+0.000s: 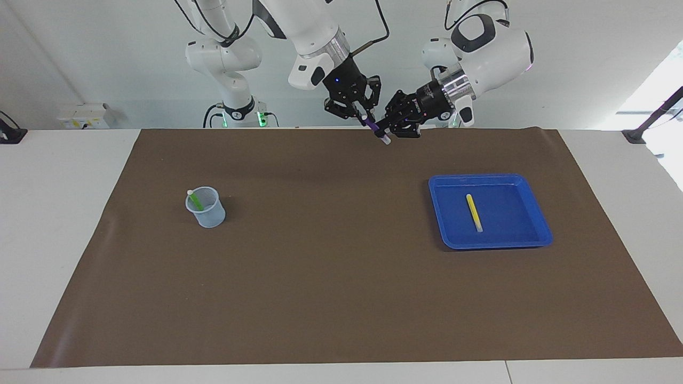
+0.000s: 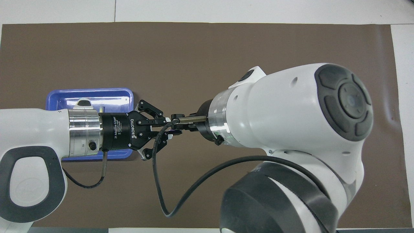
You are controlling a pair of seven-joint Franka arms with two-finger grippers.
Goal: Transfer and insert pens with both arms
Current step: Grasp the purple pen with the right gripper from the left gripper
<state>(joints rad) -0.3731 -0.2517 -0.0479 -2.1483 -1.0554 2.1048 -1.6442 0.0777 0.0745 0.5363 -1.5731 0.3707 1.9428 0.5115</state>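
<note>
**Two claws on one purple pen above the bench**

The facing view gave what the overhead view hid: the purple pen (image 1: pixel 375 128) hung in the air over the middle of the brown mat (image 1: pixel 341 298), tilted, its pale tip pointing down toward the mat. From overhead, only a sliver of purple (image 2: pixel 175 132) showed between the two wrists, since the right arm's large white body covered much of the mat, including the place where the cup stood. The facing view alone showed that clear cup (image 1: pixel 205 207) toward the right arm's end of the bench, with the green pen (image 1: pixel 195 200) standing slanted inside it, pale end up. It also showed the yellow pen (image 1: pixel 473 212) lying flat in the blue tray (image 1: pixel 443 213) toward the left arm's end; overhead, the left arm hid most of that tray (image 2: pixel 58 97).

The left claw (image 1: pixel 385 128) was clenched on the purple pen, gripping its lower part near the pale tip. The right claw (image 1: pixel 364 116) had closed onto the upper end of the same pen, fingertips drawn together around it. Both claws met nose to nose over the mat's middle, each grasping the pen, and neither touched the bench.
</note>
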